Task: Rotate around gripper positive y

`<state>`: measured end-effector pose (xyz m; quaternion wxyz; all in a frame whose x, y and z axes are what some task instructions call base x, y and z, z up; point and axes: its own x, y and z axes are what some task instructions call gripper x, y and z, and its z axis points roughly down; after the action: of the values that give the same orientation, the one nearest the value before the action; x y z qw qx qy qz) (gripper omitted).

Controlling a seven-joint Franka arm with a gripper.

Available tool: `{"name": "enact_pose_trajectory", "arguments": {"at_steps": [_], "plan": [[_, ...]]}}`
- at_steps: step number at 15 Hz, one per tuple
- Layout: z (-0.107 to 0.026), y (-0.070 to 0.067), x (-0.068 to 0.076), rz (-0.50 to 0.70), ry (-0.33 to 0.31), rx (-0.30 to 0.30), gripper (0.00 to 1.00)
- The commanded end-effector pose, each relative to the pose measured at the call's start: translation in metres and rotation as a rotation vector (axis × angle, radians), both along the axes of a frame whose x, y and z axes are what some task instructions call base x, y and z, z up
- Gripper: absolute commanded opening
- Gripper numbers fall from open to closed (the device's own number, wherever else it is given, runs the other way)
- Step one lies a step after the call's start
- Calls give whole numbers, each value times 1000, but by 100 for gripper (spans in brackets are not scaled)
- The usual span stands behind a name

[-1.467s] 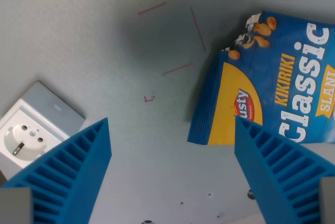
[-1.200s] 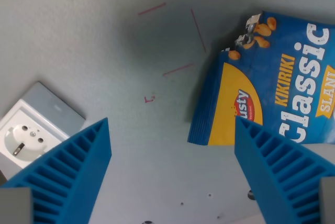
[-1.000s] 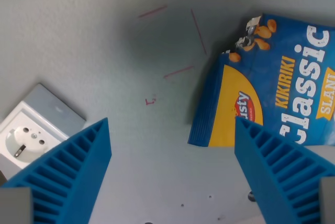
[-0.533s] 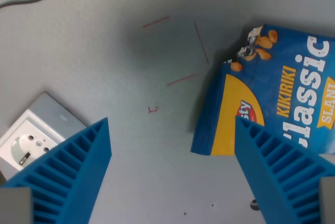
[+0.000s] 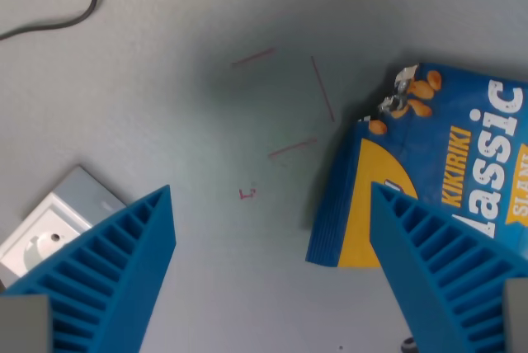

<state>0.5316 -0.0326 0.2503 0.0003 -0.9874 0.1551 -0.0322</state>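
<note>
My gripper [image 5: 272, 270] is open and empty, its two blue ribbed fingers [image 5: 107, 275] at the bottom left and bottom right of the wrist view. It hovers above a grey table [image 5: 181, 105] with thin red pen marks [image 5: 293, 148]. A blue and yellow snack bag [image 5: 429, 171] marked "Classic" lies flat at the wrist view's right, partly behind the right finger. A white wall socket on a grey block [image 5: 54, 221] lies at the left, partly behind the left finger.
A black cable [image 5: 70, 11] curves across the top left corner. Small dark specks dot the table near the bottom edge [image 5: 407, 342].
The whole scene has slid downward in the wrist view, so the camera has tilted. More of the cable shows at the top; the socket and bag sit lower. The gripper stays open.
</note>
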Motion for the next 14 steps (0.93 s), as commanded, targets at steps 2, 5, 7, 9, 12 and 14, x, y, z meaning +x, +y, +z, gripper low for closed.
{"name": "enact_pose_trajectory", "arguments": {"at_steps": [2,5,7,9,12,14], "plan": [[1,1,-12,-4,-232,-92,100],[1,1,-12,-4,-270,-104,100],[1,1,-12,-4,-296,-112,100],[1,1,-12,-4,-321,-120,100],[1,1,-12,-4,-359,-132,100],[1,1,-12,-4,-384,-141,100]]}}
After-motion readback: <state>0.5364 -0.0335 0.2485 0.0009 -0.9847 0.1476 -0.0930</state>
